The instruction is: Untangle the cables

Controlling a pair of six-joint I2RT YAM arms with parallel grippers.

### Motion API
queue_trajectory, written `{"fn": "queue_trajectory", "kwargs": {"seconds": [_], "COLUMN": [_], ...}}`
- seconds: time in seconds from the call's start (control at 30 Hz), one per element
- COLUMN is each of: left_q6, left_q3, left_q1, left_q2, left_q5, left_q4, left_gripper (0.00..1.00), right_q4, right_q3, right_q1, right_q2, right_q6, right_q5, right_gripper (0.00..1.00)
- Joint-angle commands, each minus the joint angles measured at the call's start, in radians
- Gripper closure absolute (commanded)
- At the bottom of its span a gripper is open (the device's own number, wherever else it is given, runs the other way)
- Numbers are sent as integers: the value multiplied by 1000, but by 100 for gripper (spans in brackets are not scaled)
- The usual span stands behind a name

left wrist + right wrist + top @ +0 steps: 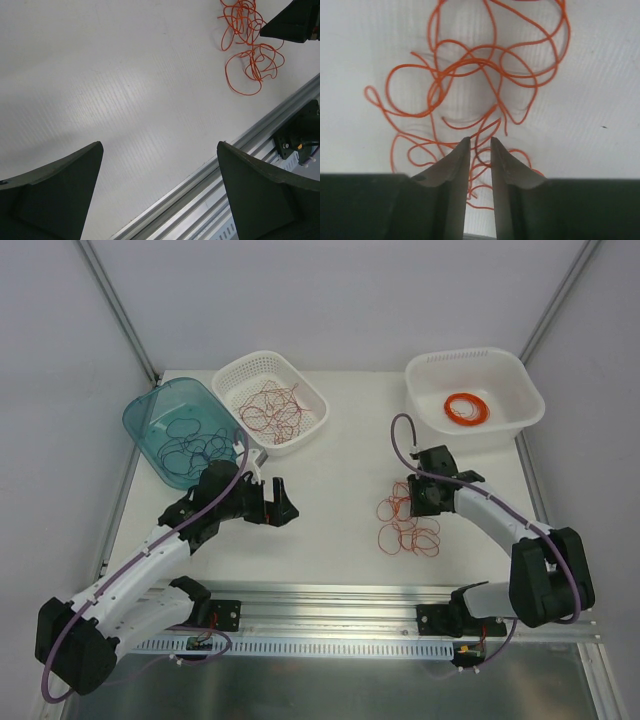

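Note:
A tangle of thin orange-red cables (408,525) lies on the white table to the right of centre. The same cables (470,75) fill the right wrist view, and the cables (247,45) also show at the top right of the left wrist view. My right gripper (418,502) is down over the middle of the tangle. Its jaws (480,140) stand a narrow gap apart, with several strands running between them and no strand visibly pinched. My left gripper (283,502) hovers wide open over bare table left of centre, and its jaws (160,145) have nothing between them.
A white basket (232,370) with red cables and a blue bin (135,420) with dark cables stand at the back left. A white tub (520,370) at the back right holds a thick orange coil ring (467,409). An aluminium rail (340,595) runs along the near edge.

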Motion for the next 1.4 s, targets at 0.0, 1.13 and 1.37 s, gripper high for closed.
{"fn": "queue_trajectory", "kwargs": {"seconds": [0.0, 1.13, 1.37], "left_q6": [-10, 57, -41], "left_q3": [-6, 135, 203], "left_q1": [-11, -161, -295], "left_q2": [-13, 143, 300], "left_q5": [2, 65, 25], "left_q4": [0, 222, 421], "left_gripper": [1, 1, 2], "right_q4": [-19, -30, 27], "right_q3": [79, 766, 650], "right_q1": [50, 154, 179], "right_q2": [-25, -270, -295], "right_q6": [-11, 214, 289], "right_q5": [-51, -298, -269], "right_gripper": [76, 99, 99]}}
